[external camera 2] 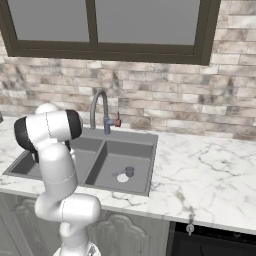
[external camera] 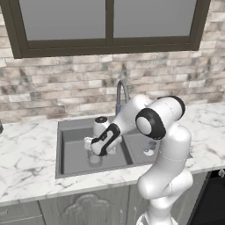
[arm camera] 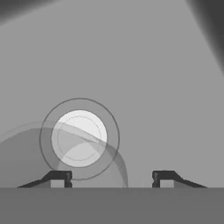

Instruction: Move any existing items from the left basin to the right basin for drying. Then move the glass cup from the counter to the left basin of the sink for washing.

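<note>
My gripper (external camera: 93, 149) hangs low over the left basin (external camera: 70, 149) of the dark grey sink, pointing down. In the hand view its fingertips (arm camera: 61, 178) stand wide apart, so the gripper (arm camera: 112, 179) is open and holds nothing. The glass cup (arm camera: 92, 168), a see-through tumbler, sits just below in the left basin, overlapping the pale round drain (arm camera: 78, 138), and shows as a faint pale shape under the hand (external camera: 94, 159). The small dark grey cup stands in the right basin (external camera: 136, 151), beside that basin's drain (external camera 2: 122, 177); from the right side this small cup (external camera 2: 129, 171) is plain to see.
The curved steel tap (external camera: 122, 90) rises behind the sink's divider, close to my forearm. White marble counter (external camera: 26, 154) runs on both sides of the sink, wide on the right (external camera 2: 200, 170). A brick wall and a dark-framed window stand behind.
</note>
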